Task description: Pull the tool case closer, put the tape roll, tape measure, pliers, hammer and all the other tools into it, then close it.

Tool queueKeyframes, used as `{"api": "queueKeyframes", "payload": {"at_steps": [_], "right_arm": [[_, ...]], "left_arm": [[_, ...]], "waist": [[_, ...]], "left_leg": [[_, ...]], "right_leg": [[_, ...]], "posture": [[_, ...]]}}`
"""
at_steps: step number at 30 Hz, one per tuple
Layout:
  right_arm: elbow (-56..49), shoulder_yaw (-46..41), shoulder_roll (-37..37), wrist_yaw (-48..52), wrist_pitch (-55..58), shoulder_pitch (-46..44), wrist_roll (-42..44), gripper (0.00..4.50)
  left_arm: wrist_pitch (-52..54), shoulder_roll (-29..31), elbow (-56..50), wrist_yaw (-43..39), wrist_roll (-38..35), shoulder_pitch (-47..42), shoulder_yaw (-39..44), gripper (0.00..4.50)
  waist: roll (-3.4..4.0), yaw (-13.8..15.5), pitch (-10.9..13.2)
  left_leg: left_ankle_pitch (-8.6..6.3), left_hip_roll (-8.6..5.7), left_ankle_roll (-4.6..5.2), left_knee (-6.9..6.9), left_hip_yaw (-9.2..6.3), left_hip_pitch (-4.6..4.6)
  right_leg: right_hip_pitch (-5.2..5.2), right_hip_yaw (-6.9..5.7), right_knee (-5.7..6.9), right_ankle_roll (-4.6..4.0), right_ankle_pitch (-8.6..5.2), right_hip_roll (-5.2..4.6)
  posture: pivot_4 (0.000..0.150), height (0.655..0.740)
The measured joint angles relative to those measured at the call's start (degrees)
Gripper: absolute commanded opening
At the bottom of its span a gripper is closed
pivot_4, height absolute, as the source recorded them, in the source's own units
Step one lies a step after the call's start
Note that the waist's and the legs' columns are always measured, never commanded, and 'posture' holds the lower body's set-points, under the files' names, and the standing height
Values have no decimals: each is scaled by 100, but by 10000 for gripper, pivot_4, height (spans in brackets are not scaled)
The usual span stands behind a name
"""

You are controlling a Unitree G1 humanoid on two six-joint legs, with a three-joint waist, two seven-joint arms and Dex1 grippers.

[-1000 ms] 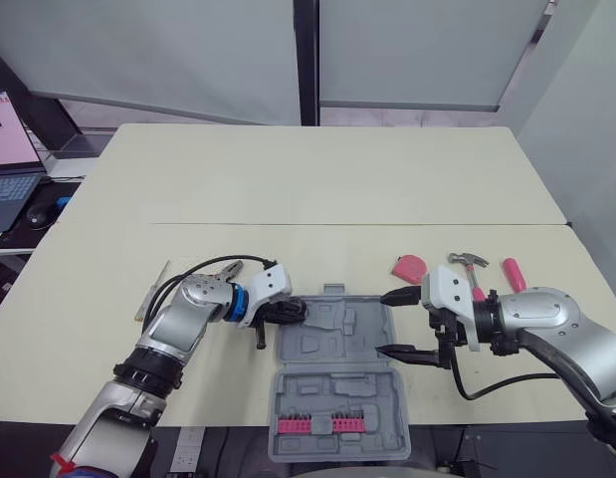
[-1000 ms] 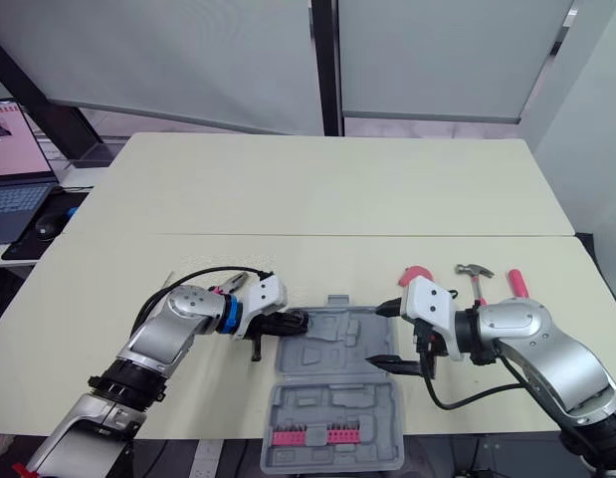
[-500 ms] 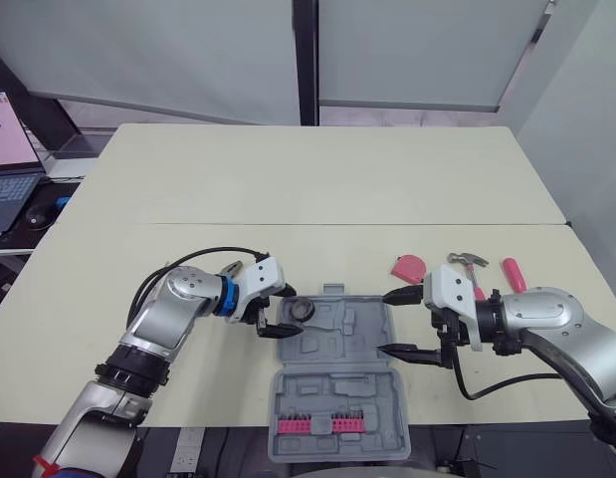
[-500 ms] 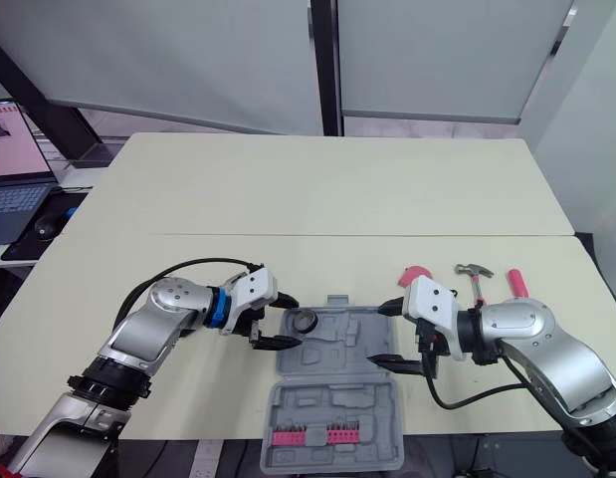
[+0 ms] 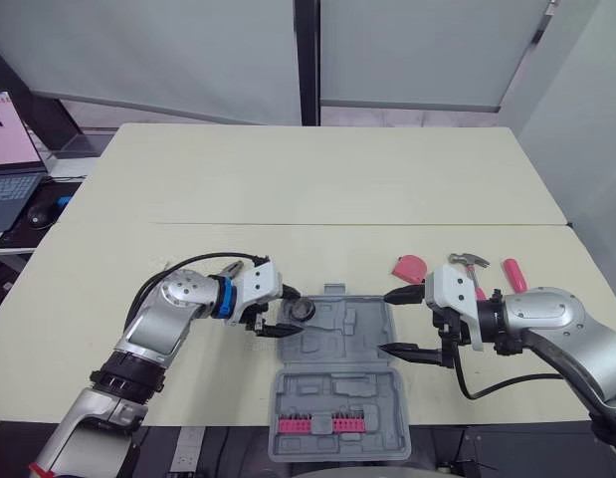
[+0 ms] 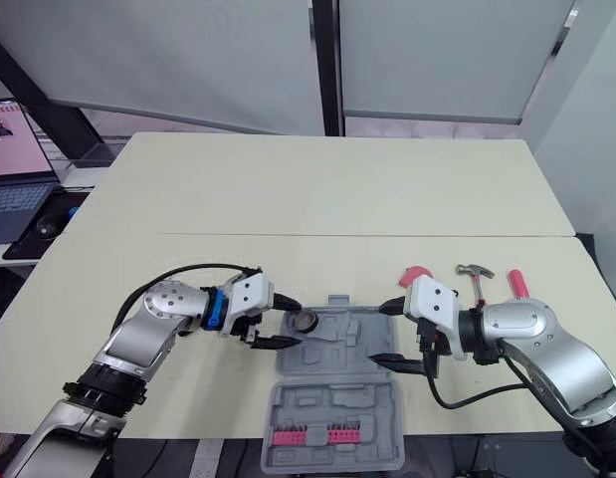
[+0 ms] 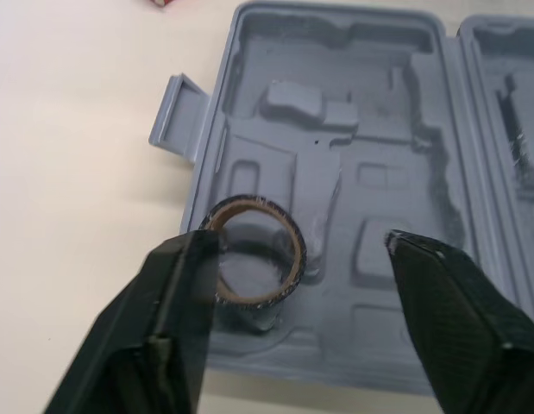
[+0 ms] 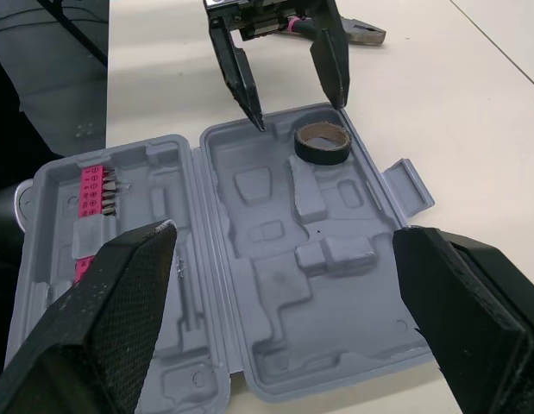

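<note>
The grey tool case (image 5: 337, 370) lies open at the table's front, with pink bits (image 5: 320, 425) in its near half. The black tape roll (image 5: 304, 310) lies in the far half's left corner, seen as the roll (image 7: 254, 263) in the left wrist view. My left gripper (image 5: 285, 312) is open at that corner, its fingers either side of the roll and holding nothing. My right gripper (image 5: 389, 323) hangs open and empty at the case's right edge. The pliers (image 5: 229, 269) lie behind my left wrist. The pink tape measure (image 5: 409, 267), the hammer (image 5: 468, 261) and a pink-handled tool (image 5: 513, 275) lie at the right.
A laptop (image 5: 9, 169) and a mouse (image 5: 38, 215) sit on a side desk at the far left. The table's back half (image 5: 327, 179) is bare. The case's near half reaches the front edge of the table.
My left gripper was shut on the tape roll over the case's corner; it has opened and left the roll lying in the case. The right arm has not moved.
</note>
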Motion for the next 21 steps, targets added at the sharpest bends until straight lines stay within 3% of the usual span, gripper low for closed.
{"api": "queueKeyframes", "payload": {"at_steps": [16,21], "right_arm": [[0,-31,0,13,0,-1,0,45000],[0,-43,-5,15,2,-1,2,45000]], "left_arm": [[-781,-312,670,137,464,-132,-155,28665],[-907,-372,774,146,560,-186,-204,16757]], "waist": [[0,1,0],[0,0,0]], "left_leg": [[0,0,0,0,0,-1],[0,0,0,0,0,-1]], "right_leg": [[0,0,0,0,0,0],[0,-1,0,0,0,1]], "posture": [[1500,7400],[1500,7400]]}}
